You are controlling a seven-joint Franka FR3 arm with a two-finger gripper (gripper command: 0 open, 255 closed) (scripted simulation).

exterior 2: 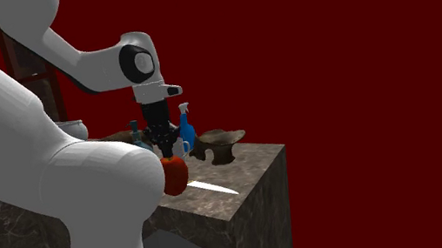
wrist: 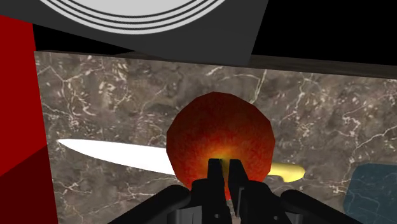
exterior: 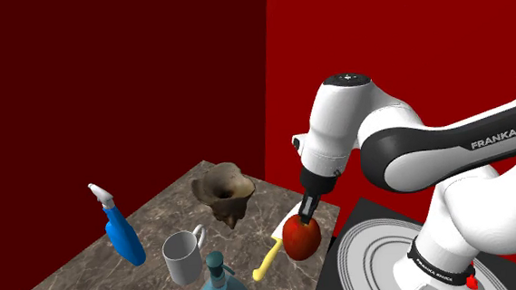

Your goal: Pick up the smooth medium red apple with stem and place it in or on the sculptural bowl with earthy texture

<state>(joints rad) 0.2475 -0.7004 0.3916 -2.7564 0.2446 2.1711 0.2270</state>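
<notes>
The jaws are drawn almost together, with a thin slit left between the two black fingers. They pinch the very top of the apple, where the stem would be, though the stem itself is hidden between them, so the hold is probably on it. The gripper points straight down onto the fruit.

The apple is red with an orange-yellow flush near its crown. It sits under the gripper, over a knife that lies flat on the marbled brown table. In the wrist view the white blade shows on one side of the apple and the yellow handle on the other. Whether the apple rests on the knife or hangs just clear of it I cannot tell.

This is at the table's edge nearest the stand. Farther in, toward the red wall, the rough brown bowl stands upright and apart from the apple. A white mug, a blue spray bottle and a teal bottle stand toward the shoulder view's left of the knife.
</notes>
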